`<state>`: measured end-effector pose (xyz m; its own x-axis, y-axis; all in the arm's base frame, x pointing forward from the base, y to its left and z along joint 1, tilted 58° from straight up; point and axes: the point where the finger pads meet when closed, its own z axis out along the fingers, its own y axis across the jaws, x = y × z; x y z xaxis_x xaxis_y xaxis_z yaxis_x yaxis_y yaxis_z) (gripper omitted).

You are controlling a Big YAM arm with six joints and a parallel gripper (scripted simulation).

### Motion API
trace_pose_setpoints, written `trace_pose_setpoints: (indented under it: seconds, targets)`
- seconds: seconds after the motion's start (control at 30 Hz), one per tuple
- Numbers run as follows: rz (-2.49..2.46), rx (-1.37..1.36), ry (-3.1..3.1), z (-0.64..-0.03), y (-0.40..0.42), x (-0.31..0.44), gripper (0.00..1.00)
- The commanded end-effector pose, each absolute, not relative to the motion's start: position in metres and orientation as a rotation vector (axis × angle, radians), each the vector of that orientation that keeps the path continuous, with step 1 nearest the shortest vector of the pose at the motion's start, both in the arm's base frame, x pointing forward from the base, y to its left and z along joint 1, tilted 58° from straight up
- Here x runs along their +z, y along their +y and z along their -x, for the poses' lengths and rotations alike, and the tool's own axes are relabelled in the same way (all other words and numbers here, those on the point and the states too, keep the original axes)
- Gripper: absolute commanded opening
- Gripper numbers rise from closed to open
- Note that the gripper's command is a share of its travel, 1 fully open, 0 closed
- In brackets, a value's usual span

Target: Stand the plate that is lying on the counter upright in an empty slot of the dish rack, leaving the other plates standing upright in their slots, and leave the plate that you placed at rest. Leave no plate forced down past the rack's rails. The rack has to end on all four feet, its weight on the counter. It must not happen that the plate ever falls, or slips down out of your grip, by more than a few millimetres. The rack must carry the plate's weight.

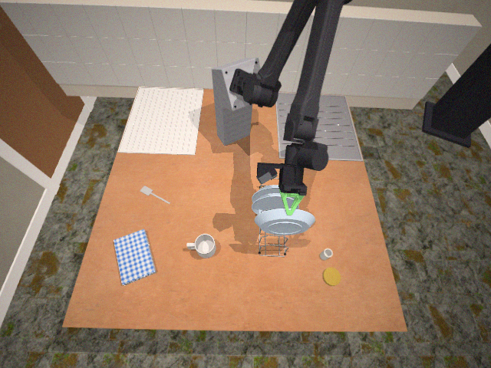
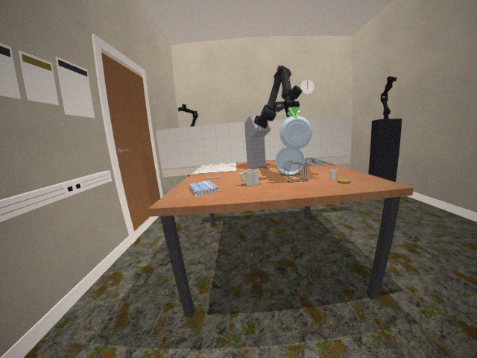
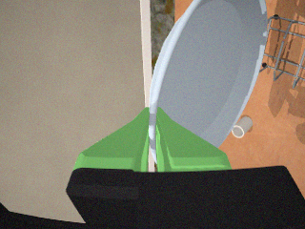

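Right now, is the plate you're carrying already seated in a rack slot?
No: in the exterior view the held plate hangs from the end effector, above the plates standing in the dish rack.

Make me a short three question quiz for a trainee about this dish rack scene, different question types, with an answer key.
1. True or false: the gripper is shut on the rim of a plate held on edge above the dish rack.
2. Multiple choice: in the top view, which item lies nearest the table's left edge? A) yellow disc B) checked cloth C) mug
3. Fill in: the held plate hangs in the air, touching neither the rack nor the ____.

Key: 1 true; 2 B; 3 table.
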<state>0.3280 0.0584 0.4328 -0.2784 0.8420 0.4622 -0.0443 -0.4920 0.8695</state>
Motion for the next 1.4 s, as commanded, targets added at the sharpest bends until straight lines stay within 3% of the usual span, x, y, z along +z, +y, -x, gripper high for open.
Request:
trace_pose_setpoints:
  seconds: [0.0,1.37]
  targets:
    - [-1.229,1.890,0.969,-0.327,0.062,0.484,0.00]
    - [-1.236,1.885,0.971,-0.346,0.073,0.470,0.00]
